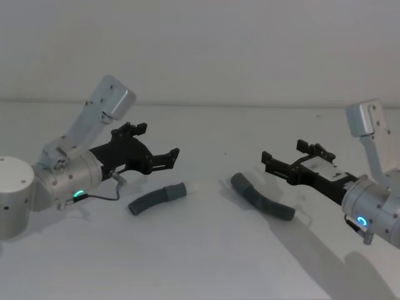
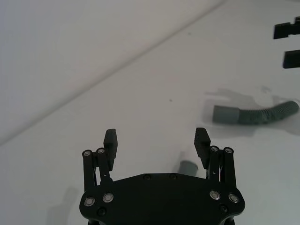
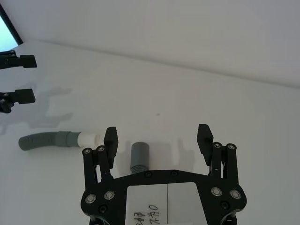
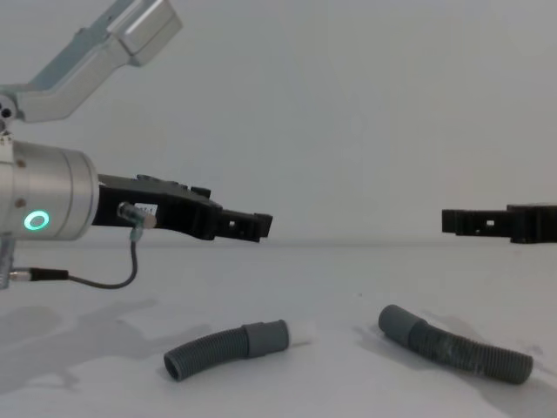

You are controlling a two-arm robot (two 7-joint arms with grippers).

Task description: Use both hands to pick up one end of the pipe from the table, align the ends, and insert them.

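Two short dark grey corrugated hose pieces lie apart on the plain off-white table [image 1: 200,269]. The left hose piece [image 1: 153,200] points its smooth grey cuff [image 1: 177,190], tipped with a short white stub [image 1: 193,186], toward the right hose piece [image 1: 265,199]. That piece's plain grey cuff [image 1: 239,181] faces back across a gap of bare table. The black angular left gripper [image 1: 156,142] hangs above its piece, fingers spread wide, holding nothing. The black right gripper [image 1: 284,152], bearing a white label [image 3: 150,201] that looks handwritten, hovers likewise, jaws apart, touching nothing.
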